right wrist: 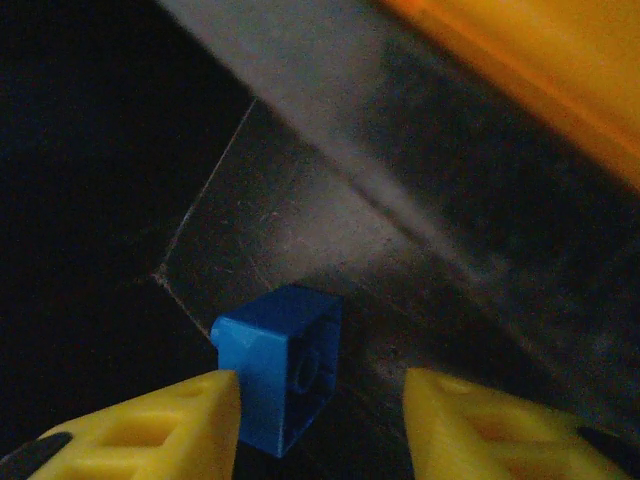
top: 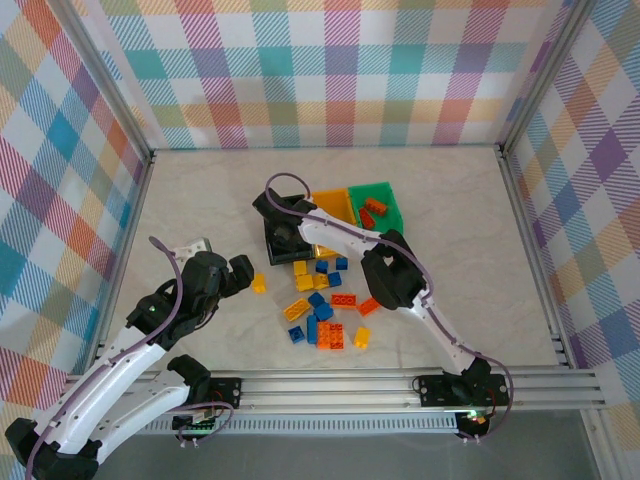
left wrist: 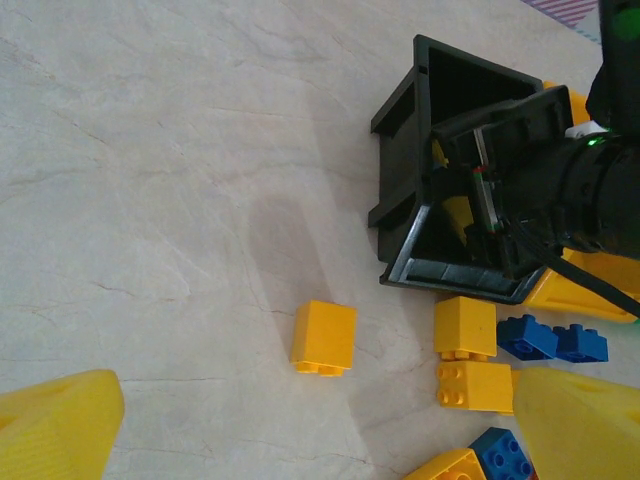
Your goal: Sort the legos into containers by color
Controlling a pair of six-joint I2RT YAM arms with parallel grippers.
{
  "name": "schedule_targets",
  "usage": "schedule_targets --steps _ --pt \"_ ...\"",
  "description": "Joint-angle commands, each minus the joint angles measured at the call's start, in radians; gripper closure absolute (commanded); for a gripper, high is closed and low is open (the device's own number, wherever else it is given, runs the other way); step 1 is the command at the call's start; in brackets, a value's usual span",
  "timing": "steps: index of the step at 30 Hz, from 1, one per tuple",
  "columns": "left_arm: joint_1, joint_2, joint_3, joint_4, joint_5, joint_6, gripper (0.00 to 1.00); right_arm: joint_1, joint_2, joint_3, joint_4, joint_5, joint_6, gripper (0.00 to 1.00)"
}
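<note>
My right gripper [top: 277, 218] reaches down into the black bin [top: 272, 247], jaws open. In the right wrist view a small blue brick [right wrist: 283, 361] lies on the bin's dark floor [right wrist: 330, 230] between my yellow fingers [right wrist: 170, 430], against the left one and apart from the right one. My left gripper [left wrist: 318, 405] hangs open over a lone yellow brick [left wrist: 324, 337], left of the pile [top: 325, 310] of yellow, blue and orange bricks. The yellow bin [top: 335, 205] and green bin [top: 380, 205] stand behind the pile; the green one holds orange bricks.
Two yellow bricks [left wrist: 466, 352] and a blue one [left wrist: 552, 340] lie just in front of the black bin [left wrist: 400, 205]. The right arm [top: 400, 280] stretches over the pile. Bare table spreads to the left [left wrist: 150, 180]. Checked walls enclose the table.
</note>
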Motion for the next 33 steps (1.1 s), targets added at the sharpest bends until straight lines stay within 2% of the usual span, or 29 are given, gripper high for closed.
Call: schedule_targets --steps 1,13,21,26,28,30,32,33 --pt "0.014 -0.010 -0.006 0.008 0.003 0.014 0.00 -0.001 0.032 -0.012 -0.093 -0.001 0.026 0.59" --pt "0.015 -0.013 -0.008 0.009 0.005 0.010 0.00 -0.002 -0.040 -0.087 -0.042 0.059 -0.058 0.88" --pt "0.016 -0.013 -0.006 0.009 0.002 0.009 0.00 -0.002 -0.121 -0.165 0.086 0.081 -0.193 0.97" --pt "0.016 -0.013 -0.006 0.009 0.002 0.009 0.00 0.000 -0.168 -0.201 0.126 0.078 -0.235 0.98" --pt "0.017 -0.012 -0.008 0.012 0.003 0.009 0.00 0.003 -0.184 -0.220 0.131 0.076 -0.235 0.96" --pt "0.016 -0.011 -0.012 0.017 0.006 0.004 0.00 0.003 -0.181 -0.220 0.138 0.064 -0.237 0.83" --pt "0.016 -0.007 -0.015 0.021 0.010 0.003 0.00 0.002 -0.173 -0.216 0.152 0.056 -0.233 0.64" --pt "0.016 -0.006 -0.013 0.020 0.013 0.004 0.00 0.003 -0.170 -0.216 0.159 0.056 -0.231 0.60"
